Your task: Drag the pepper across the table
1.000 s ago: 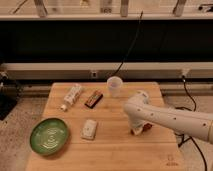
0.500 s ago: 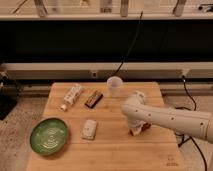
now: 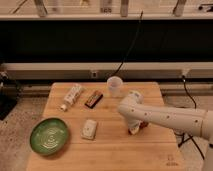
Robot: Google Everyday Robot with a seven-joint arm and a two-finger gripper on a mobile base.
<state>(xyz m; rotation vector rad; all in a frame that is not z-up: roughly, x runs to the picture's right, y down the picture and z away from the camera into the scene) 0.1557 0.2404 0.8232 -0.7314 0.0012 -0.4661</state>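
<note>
The light wooden table (image 3: 110,150) holds the objects. My white arm reaches in from the right and bends down to the right of the table's centre. The gripper (image 3: 134,129) points down at the tabletop. A small reddish-brown piece, the pepper (image 3: 144,125), shows right beside the gripper's right side, mostly hidden by it. It moves with the gripper across the table surface.
A white cup (image 3: 114,86) stands at the back centre. A flat dark brown bar (image 3: 93,98) and a white bottle (image 3: 72,95) lie at the back left. A green plate (image 3: 49,135) sits front left, with a small white packet (image 3: 89,129) beside it. A small mark (image 3: 171,161) is at the front right corner.
The arm's bend has shifted slightly to the left. The gripper stays down at the table by the pepper. The other objects have not moved.
</note>
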